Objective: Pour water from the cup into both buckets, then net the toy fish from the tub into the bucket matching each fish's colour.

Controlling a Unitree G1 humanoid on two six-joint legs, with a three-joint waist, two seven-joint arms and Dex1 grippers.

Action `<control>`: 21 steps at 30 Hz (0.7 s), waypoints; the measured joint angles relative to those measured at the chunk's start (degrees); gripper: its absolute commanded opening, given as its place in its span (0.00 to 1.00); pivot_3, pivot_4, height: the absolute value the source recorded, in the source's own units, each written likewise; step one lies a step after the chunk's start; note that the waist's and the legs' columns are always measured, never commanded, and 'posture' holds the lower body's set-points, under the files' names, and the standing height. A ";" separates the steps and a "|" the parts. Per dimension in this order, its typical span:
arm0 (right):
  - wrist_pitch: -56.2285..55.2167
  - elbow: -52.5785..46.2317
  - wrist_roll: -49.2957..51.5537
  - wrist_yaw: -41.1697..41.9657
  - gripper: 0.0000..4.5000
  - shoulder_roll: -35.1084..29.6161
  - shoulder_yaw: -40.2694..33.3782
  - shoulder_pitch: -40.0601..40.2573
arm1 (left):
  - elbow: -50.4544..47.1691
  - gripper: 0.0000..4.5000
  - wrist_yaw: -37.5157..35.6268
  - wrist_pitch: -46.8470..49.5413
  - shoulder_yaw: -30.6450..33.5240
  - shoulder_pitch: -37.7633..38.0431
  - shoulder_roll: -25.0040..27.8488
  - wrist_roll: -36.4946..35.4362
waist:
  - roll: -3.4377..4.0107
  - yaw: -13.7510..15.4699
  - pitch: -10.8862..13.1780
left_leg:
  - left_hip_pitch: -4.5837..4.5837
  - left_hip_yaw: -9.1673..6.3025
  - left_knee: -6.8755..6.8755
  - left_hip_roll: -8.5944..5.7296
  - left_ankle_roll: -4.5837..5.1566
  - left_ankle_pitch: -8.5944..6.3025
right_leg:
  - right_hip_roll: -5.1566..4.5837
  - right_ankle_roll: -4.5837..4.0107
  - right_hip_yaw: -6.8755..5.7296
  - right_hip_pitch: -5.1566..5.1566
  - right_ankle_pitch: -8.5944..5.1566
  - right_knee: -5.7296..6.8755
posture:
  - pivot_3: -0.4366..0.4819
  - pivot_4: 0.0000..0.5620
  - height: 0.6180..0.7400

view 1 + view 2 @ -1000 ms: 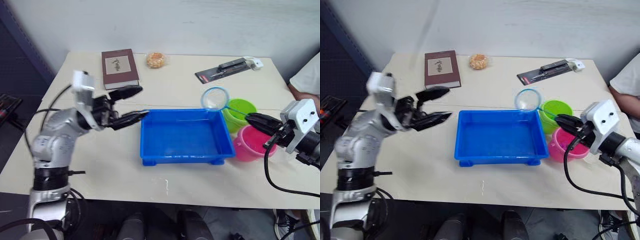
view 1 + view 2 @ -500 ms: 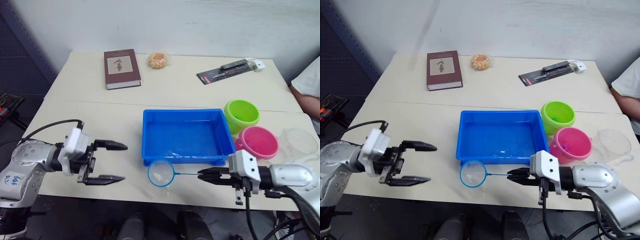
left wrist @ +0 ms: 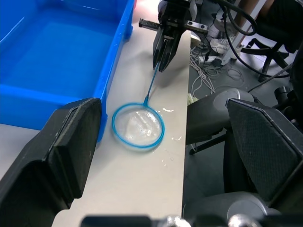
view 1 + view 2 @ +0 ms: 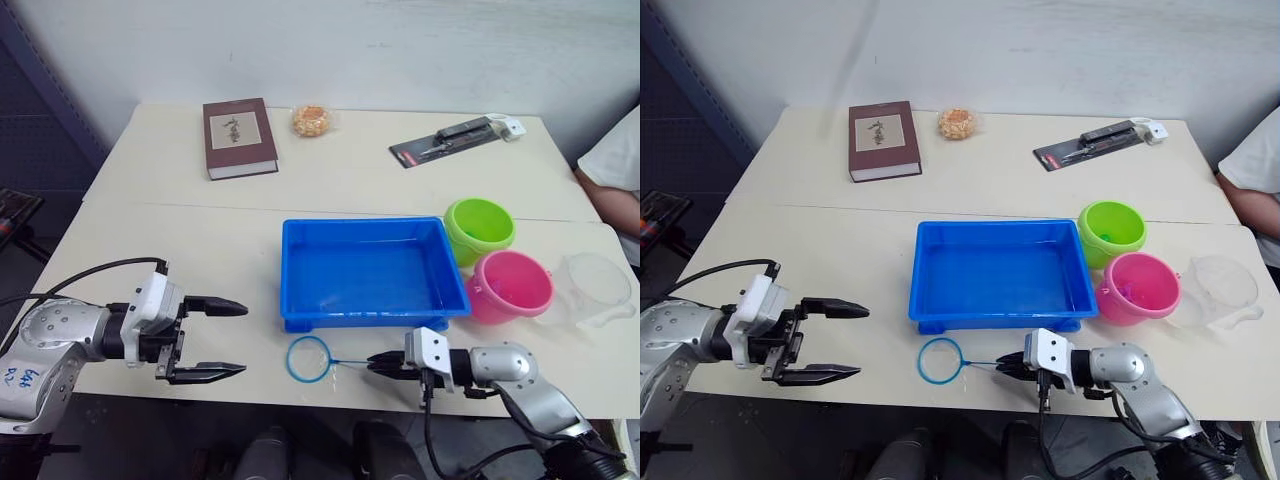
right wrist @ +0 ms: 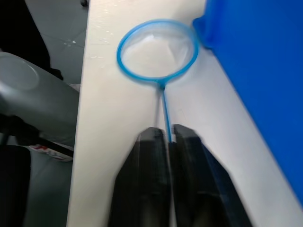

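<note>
Cream table (image 4: 150, 200) under a pale wall; bright blue tub (image 4: 372, 272) at its centre, no toy fish discernible in it. Just right of the tub, lime green bucket (image 4: 480, 228) behind hot pink bucket (image 4: 511, 287), with the clear cup (image 4: 597, 287) beside the pink one near the right edge. At the front edge, right gripper (image 4: 1012, 365) pinched tight on the thin handle of a small blue net (image 4: 941, 360) lying flat before the tub; left gripper (image 4: 228, 339) spread wide, holding nothing, raised above the table at the front left.
</note>
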 measured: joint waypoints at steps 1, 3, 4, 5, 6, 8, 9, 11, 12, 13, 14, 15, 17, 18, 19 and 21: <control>0.28 -1.17 0.39 0.31 0.56 -0.84 -0.39 0.74 | -0.04 1.00 0.37 0.31 0.33 -0.13 0.36 -0.04 | 0.00 0.06 0.00 | 0.00 -0.01 0.00 0.00 0.00 0.00 | 0.00 0.00 -0.01 0.00 0.00 0.00 | 0.48 0.27 0.99; -0.04 -3.31 0.72 0.50 0.80 -2.94 -2.46 2.42 | 0.00 1.00 1.39 0.73 1.55 -0.22 0.42 -0.05 | 0.01 0.22 0.01 | 0.00 -0.01 0.00 -0.01 0.01 -0.01 | -0.01 0.00 0.00 0.01 0.00 -0.01 | 0.48 0.27 0.99; -0.26 -3.86 0.77 0.49 0.92 -3.99 -3.77 3.03 | 0.00 1.00 1.82 0.74 1.91 -0.22 0.42 -0.04 | 0.01 0.23 0.01 | 0.00 -0.01 0.00 -0.01 0.02 -0.01 | -0.01 0.00 0.00 0.02 0.00 -0.03 | 0.48 0.27 0.99; -0.43 -4.79 1.31 0.46 0.99 -5.07 -5.63 3.85 | 0.02 1.00 2.18 0.65 2.15 -0.03 0.42 0.07 | 0.01 0.24 0.01 | 0.00 -0.01 0.00 -0.01 0.02 -0.01 | -0.01 0.00 0.00 0.02 0.00 -0.03 | 0.48 0.27 0.99; -0.90 -5.95 2.05 0.61 0.99 -6.24 -7.67 4.67 | 0.02 1.00 2.32 0.44 2.52 0.55 0.48 0.35 | 0.02 0.25 0.01 | 0.00 -0.01 -0.01 -0.01 0.01 -0.02 | -0.01 0.00 0.00 0.01 0.00 -0.03 | 0.48 0.27 0.99; -0.94 -8.97 4.59 1.24 0.99 -8.47 -12.57 7.01 | 0.04 1.00 2.64 -0.05 3.42 2.04 0.73 1.05 | 0.05 0.29 0.03 | -0.02 -0.01 -0.03 0.00 0.00 -0.02 | 0.00 0.00 0.00 0.00 0.00 -0.03 | 0.48 0.27 0.99; -0.69 -11.11 6.89 1.54 0.99 -9.85 -16.33 8.80 | 0.33 1.00 2.89 -0.32 4.68 3.41 1.00 1.58 | 0.09 0.23 0.05 | 0.02 0.00 -0.07 0.02 0.00 -0.02 | 0.01 0.00 0.01 0.02 0.00 -0.03 | 0.48 0.27 0.99; 0.78 -15.38 11.94 2.61 0.99 -12.12 -25.17 12.85 | 1.51 1.00 3.12 -1.78 7.06 5.51 1.49 2.82 | 0.09 0.29 0.05 | 0.01 0.00 -0.08 0.03 0.01 -0.03 | 0.02 0.00 0.00 0.02 0.00 -0.07 | 0.48 0.27 0.99; 1.83 -17.13 14.96 3.70 0.99 -13.36 -30.31 15.32 | 2.57 1.00 2.75 -2.71 8.55 7.18 1.76 3.38 | 0.12 0.31 0.04 | 0.06 0.00 -0.12 0.03 0.02 -0.04 | 0.02 0.00 0.00 0.07 0.00 -0.10 | 0.48 0.27 0.99; 2.95 -18.01 17.29 4.66 0.99 -14.23 -34.53 17.26 | 3.93 1.00 2.41 -3.72 9.11 8.12 1.79 4.10 | 0.10 0.30 0.03 | 0.12 0.00 -0.13 0.05 0.04 -0.05 | 0.03 0.00 -0.01 0.14 0.00 -0.13 | 0.48 0.27 0.99; 4.53 -18.79 19.59 6.06 0.99 -14.98 -38.75 19.97 | 5.61 1.00 2.31 -5.65 9.00 8.36 1.17 5.30 | 0.09 0.37 0.03 | 0.13 0.00 -0.11 0.04 0.06 -0.06 | 0.02 0.00 -0.01 0.16 0.00 -0.15 | 0.48 0.27 0.99; 5.77 -18.90 20.64 7.33 0.99 -15.43 -42.23 22.32 | 7.24 1.00 2.37 -7.71 8.79 8.54 0.31 6.61 | 0.07 0.49 0.02 | 0.15 0.00 -0.11 0.03 0.11 -0.08 | -0.01 0.00 -0.02 0.22 0.00 -0.16 | 0.48 0.27 0.99; 6.93 -17.58 20.93 9.63 0.99 -16.33 -47.38 25.84 | 11.00 1.00 3.00 -11.79 7.80 9.20 -1.12 9.67 | 0.05 0.62 0.01 | 0.17 0.01 -0.10 0.00 0.22 -0.15 | -0.06 0.00 -0.01 0.25 0.00 -0.23 | 0.48 0.27 0.99; 6.71 -15.89 20.82 10.38 0.99 -16.36 -49.82 26.06 | 12.87 1.00 3.62 -13.53 7.33 9.61 -1.62 11.19 | 0.02 0.51 0.00 | 0.16 0.02 -0.10 -0.01 0.28 -0.19 | -0.07 0.00 0.01 0.24 0.00 -0.23 | 0.48 0.27 0.99; 6.00 -13.77 20.42 11.11 0.99 -16.38 -52.54 26.02 | 14.58 1.00 4.63 -15.45 6.93 9.65 -2.06 12.80 | 0.02 0.45 0.00 | 0.16 0.02 -0.09 -0.01 0.33 -0.22 | -0.09 0.01 0.02 0.25 0.00 -0.23 | 0.48 0.27 0.99; 1.64 -8.01 17.92 13.41 0.99 -17.21 -57.01 26.78 | 18.62 1.00 6.60 -18.31 6.95 9.62 -2.32 15.30 | 0.01 0.38 0.00 | 0.17 0.03 -0.12 -0.01 0.30 -0.24 | -0.09 0.01 0.02 0.22 0.00 -0.26 | 0.48 0.27 0.99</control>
